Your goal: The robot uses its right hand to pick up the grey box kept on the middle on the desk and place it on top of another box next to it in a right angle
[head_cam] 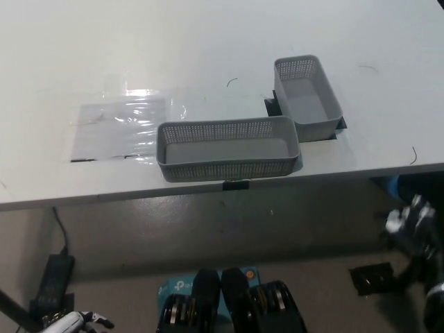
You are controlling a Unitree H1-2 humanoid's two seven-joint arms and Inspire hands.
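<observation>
**Two grey boxes near the bench's front edge**

Both touched at a corner: the long box [227,147] by the front edge, the second box [307,95] behind it. The right hand [415,229] hung out past the bench's front edge, holding nothing, fingers unclear. A lift could snag the neighbour.

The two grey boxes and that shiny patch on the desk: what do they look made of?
Near grey box and far grey box: apparently moulded plastic, matte, with a fine perforated mesh pattern along the walls and solid floors. Shiny patch: probably clear plastic film or tape lying flat on the desk, judging by its wrinkled glare.
</observation>
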